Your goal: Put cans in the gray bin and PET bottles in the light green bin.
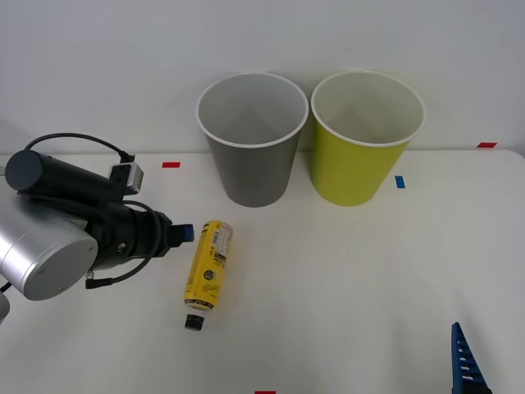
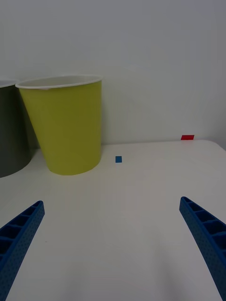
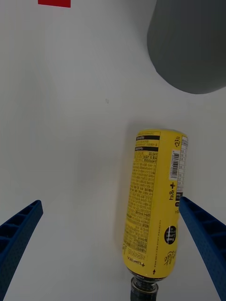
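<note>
A white counter (image 1: 344, 279) against a pale wall (image 1: 123, 66); red tape marks (image 1: 171, 165) and one blue tape mark (image 1: 399, 181) stuck on it.

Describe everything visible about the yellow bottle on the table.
The PET bottle is small and slim, wrapped in a glossy yellow label with black print, a barcode and a round black mark, and closed with a black screw cap. It lies on its side on the white table, cap toward the robot, base toward the gray bin. The open left pincer sits beside it; nothing grips it.
</note>
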Tool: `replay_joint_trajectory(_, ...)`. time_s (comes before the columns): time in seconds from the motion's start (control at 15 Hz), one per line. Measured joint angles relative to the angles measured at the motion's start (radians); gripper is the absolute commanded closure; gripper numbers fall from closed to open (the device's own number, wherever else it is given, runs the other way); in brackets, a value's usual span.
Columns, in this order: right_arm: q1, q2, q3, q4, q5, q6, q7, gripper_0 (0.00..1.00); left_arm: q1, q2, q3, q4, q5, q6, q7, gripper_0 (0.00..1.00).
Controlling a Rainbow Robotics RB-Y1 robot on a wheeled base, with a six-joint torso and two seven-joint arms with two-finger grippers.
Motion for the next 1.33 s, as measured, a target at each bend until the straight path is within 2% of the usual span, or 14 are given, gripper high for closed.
replay_joint_trajectory(0.4,0.000,0.000,0.000,0.000,0.000,0.000,0.000,0.00,-0.043,-0.038,-0.132,0.010,-0.150,0.002,0.068,0.00)
replay_joint_trajectory(0.6,0.000,0.000,0.000,0.000,0.000,0.000,0.000,0.00,-0.075,-0.052,-0.147,0.040,-0.139,0.001,0.118,0.00)
replay_joint_trajectory(1.0,0.000,0.000,0.000,0.000,0.000,0.000,0.000,0.00,-0.173,-0.080,-0.260,0.117,-0.159,0.005,0.135,0.00)
replay_joint_trajectory(1.33,0.000,0.000,0.000,0.000,0.000,0.000,0.000,0.00,-0.227,-0.145,-0.273,0.227,-0.160,0.008,0.124,0.00)
